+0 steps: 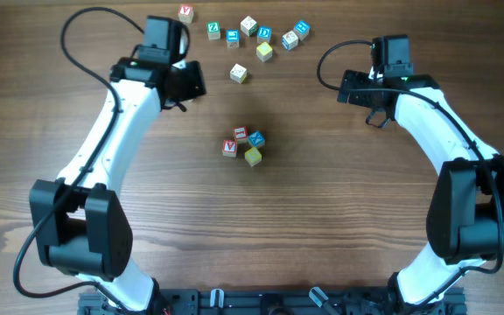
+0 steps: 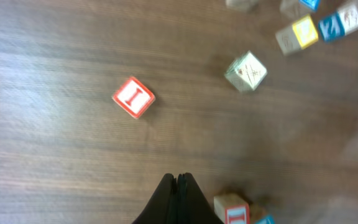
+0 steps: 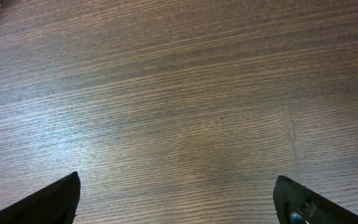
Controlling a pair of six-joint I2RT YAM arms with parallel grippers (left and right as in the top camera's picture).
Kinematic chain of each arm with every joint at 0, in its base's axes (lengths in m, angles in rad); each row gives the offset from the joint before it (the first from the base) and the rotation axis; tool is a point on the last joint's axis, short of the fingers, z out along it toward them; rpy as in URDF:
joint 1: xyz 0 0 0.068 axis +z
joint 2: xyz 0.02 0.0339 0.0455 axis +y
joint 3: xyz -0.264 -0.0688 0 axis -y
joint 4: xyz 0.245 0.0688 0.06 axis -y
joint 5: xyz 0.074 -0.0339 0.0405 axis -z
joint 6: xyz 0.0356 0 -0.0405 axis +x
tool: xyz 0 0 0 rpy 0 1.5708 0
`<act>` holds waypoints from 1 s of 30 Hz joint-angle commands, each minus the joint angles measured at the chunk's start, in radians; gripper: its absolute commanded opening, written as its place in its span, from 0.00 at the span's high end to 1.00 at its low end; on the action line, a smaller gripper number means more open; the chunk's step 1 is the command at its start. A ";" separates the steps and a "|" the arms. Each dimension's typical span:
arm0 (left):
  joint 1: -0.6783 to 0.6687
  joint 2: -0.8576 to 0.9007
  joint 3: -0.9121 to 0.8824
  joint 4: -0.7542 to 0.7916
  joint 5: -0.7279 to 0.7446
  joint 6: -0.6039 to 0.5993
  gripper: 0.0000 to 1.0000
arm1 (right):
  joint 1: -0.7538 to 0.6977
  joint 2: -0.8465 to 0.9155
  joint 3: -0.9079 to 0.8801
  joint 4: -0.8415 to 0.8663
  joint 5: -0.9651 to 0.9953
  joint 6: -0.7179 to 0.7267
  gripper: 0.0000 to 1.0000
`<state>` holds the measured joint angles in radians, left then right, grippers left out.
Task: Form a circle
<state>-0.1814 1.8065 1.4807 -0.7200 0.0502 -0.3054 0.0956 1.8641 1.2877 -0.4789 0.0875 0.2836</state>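
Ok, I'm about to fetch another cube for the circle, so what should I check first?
1. Left hand empty: ok, nothing held.
2. Left hand open for a grasp: not ok, shut.
3. Right hand open, empty: ok.
4. Red cube clear of neighbours: ok, stands alone.
5. Circle complete: cannot tell, four bunched cubes show.

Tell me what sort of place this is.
Probably a robot lab bench, not a home: a left arm and right arm mounted at a wood-grain table, with a small cluster of lettered cubes and more loose cubes as practice objects.
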 commanded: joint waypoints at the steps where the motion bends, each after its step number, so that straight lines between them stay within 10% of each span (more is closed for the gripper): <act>1: 0.018 0.045 0.011 0.090 -0.003 -0.017 0.96 | 0.002 -0.022 0.015 -0.001 0.011 0.006 0.00; 7: 0.018 0.162 0.011 0.239 -0.088 -0.017 0.92 | 0.002 -0.022 0.015 -0.001 0.011 0.005 0.00; 14: 0.018 0.294 0.011 0.377 -0.124 -0.017 0.57 | 0.002 -0.022 0.015 -0.001 0.011 0.006 0.00; 30: 0.018 0.343 0.012 0.229 -0.142 -0.017 0.61 | 0.002 -0.022 0.015 -0.001 0.011 0.006 0.00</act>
<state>-0.1680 2.1395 1.4841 -0.4370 -0.0818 -0.3241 0.0956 1.8641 1.2877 -0.4793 0.0875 0.2836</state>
